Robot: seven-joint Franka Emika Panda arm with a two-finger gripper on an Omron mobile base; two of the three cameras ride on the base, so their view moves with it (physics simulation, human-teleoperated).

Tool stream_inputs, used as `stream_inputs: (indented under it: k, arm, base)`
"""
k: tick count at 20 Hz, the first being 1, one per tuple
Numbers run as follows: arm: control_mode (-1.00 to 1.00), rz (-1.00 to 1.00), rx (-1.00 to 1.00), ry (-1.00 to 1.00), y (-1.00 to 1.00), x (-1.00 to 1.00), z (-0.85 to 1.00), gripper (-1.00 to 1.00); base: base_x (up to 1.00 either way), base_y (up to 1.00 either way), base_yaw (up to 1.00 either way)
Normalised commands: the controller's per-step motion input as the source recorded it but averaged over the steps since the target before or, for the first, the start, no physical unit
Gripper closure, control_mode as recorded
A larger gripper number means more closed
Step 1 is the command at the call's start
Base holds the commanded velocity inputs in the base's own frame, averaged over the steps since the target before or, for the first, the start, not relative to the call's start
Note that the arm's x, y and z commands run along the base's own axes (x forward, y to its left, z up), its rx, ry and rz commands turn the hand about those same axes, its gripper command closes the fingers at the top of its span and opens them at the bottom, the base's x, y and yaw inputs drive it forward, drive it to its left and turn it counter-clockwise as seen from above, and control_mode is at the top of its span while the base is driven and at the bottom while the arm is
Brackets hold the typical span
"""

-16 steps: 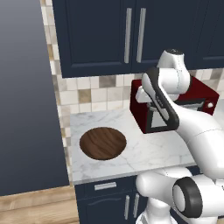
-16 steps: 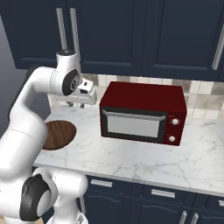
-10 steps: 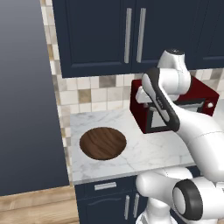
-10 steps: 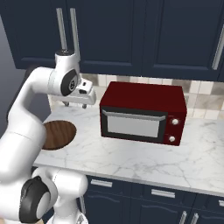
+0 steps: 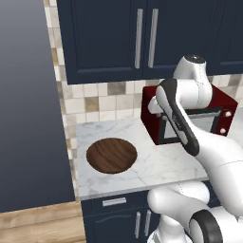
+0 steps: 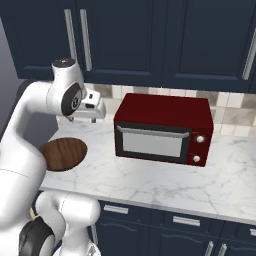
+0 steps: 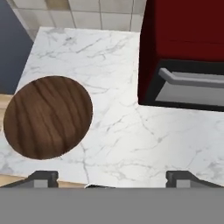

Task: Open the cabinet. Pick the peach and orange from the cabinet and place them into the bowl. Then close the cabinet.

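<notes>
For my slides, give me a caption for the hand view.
Open gripper above marble counter, empty wooden bowl beside a red microwave.

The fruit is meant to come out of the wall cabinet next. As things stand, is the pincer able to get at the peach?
Probably not yet: the cabinet doors are shut, and the open pincer hangs over the counter below.

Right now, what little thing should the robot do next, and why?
Probably lift the open gripper up toward the cabinet's long silver handles. Both doors look shut, so no fruit can be reached yet. The gripper hangs low over the counter, between the empty bowl and the red microwave, holding nothing.
</notes>
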Motion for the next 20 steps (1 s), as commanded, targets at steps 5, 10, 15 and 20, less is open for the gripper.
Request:
stream_inputs:
  k: [5, 10, 15, 20]
  arm:
    - [-1.0, 0.01, 0.0, -0.23, 0.12, 0.0, 0.38, -1.0]
    - [-1.0, 0.0, 0.0, -0.2, 0.14, 0.0, 0.51, -1.0]
    - [-1.0, 0.0, 0.0, -0.11, 0.1, 0.0, 0.59, -1.0]
    - [-1.0, 0.0, 0.01, -0.04, 0.0, 0.0, 0.69, -1.0]
  base:
    - [0.0, 0.0, 0.0]
    - [0.0, 0.0, 0.0]
    - [0.0, 0.0, 0.0]
    - [0.0, 0.0, 0.0]
